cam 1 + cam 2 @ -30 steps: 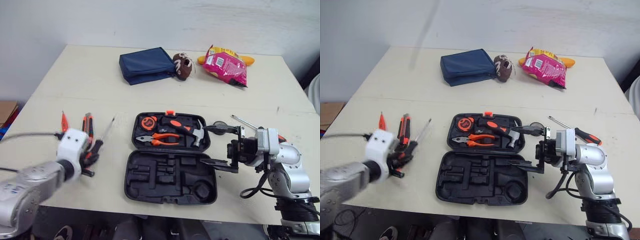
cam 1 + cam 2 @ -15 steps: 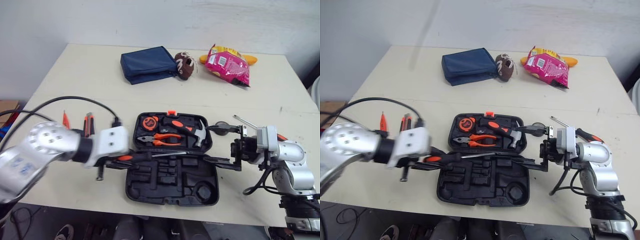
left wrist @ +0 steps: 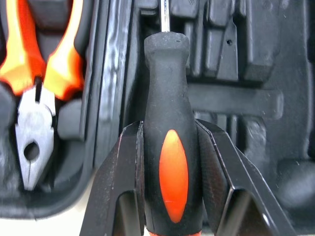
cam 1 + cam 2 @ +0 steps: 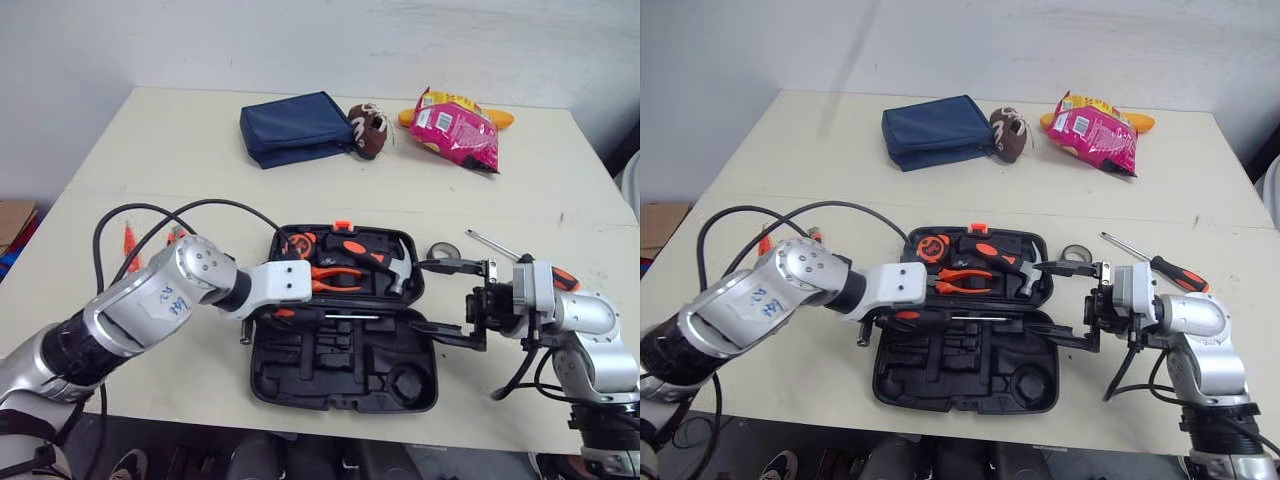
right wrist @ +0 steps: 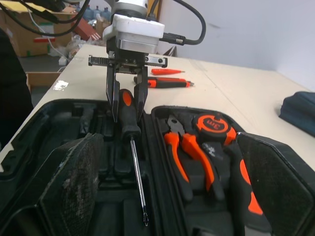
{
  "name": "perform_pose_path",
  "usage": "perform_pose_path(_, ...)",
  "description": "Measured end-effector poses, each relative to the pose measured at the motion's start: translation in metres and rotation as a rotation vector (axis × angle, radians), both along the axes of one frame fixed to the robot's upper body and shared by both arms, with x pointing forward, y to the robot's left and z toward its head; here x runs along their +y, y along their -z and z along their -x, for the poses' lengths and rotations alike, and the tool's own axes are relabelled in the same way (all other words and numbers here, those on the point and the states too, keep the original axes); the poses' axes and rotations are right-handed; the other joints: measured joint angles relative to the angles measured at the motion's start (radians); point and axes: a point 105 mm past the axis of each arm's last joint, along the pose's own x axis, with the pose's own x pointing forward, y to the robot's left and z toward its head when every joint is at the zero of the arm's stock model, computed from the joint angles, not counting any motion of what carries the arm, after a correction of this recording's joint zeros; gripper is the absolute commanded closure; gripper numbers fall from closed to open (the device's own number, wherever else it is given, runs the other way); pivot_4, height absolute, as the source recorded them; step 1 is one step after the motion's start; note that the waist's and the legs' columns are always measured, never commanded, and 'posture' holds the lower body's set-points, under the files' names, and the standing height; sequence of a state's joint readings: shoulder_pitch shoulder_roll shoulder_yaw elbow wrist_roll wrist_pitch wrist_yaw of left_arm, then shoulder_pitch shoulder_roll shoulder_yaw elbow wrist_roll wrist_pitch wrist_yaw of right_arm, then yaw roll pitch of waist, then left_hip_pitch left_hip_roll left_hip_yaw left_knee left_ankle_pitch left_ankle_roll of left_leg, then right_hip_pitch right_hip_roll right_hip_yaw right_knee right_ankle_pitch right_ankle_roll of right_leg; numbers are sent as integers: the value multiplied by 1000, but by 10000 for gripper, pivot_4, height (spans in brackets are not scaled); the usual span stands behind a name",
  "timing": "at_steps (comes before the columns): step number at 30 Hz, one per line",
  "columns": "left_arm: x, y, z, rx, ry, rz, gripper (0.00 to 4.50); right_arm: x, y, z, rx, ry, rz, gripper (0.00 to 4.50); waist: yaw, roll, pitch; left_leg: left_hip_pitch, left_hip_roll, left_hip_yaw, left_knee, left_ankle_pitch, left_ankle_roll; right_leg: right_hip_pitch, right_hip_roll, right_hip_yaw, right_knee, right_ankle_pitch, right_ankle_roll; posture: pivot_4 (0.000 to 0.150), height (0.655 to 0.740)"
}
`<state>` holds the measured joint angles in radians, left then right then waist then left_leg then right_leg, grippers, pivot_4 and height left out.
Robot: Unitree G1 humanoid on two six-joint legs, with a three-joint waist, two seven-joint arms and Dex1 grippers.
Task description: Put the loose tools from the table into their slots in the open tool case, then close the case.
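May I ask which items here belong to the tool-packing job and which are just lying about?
Job: tool case, screwdriver in left gripper, second screwdriver, utility knife, orange tester, tape roll.
Lying about: blue pouch, toy football, snack bag.

tool case point(image 4: 345, 395) black | screwdriver point(image 3: 166, 147) black, orange inlay | pliers point(image 5: 187, 150) orange | pouch point(image 4: 295, 128) navy | snack bag point(image 4: 455, 130) pink

3 things lie in a row on the far part of the bench point(image 4: 150, 150). Furthest left is a flat, dark blue pouch point(image 4: 293, 129), lying at a slant. Against its right end sits a small brown ball point(image 4: 368, 131) with white laces. A little further right lies a crinkled pink snack bag point(image 4: 456, 132), with something yellow point(image 4: 500, 119) showing from under its far edge. Beyond the bench's left side, a cardboard box point(image 4: 12, 222) stands on the floor.
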<state>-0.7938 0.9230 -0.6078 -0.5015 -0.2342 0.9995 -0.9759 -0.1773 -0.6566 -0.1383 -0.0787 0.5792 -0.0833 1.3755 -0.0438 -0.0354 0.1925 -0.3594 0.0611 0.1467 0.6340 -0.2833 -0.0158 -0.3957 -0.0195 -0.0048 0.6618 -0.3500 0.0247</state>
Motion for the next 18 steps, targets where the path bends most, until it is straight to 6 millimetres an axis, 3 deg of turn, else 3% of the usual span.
perform_pose_path(16, -5, 2, -4, -46, 19, -42, 36987, -6, 5, 4, 1, 18, -1, 0, 13, 0, 0, 1, 0, 0, 3, 0, 0, 0, 0, 1, 4, 0, 0, 1500, 7400)
perform_pose_path(18, -8, 2, -4, -50, 26, -31, 26607, -5, 5, 5, 2, 20, -2, 0, 15, 0, 0, 1, 0, 0, 4, 0, 0, 0, 0, 1, 4, 0, 0, 1500, 7400)
